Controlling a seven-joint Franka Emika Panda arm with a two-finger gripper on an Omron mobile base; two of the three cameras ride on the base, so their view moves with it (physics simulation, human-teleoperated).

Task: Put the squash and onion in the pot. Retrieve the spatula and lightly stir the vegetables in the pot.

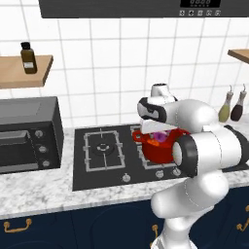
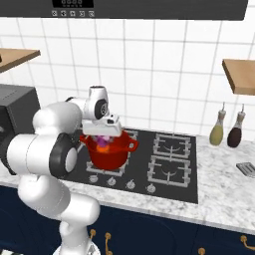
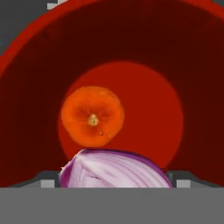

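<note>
Squash [image 3: 92, 116] inside pot [image 3: 26, 109], onion [image 3: 116, 170] above.

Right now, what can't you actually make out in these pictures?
- Whether the claw grips the onion or has released it: in the hand view, its finger tips are nearly cut off at the bottom.
- The right side of the pot: in the left base view, the arm hides it.
- The grey object on the counter: in the right base view, the right edge cuts it off, so it is unidentifiable.
</note>
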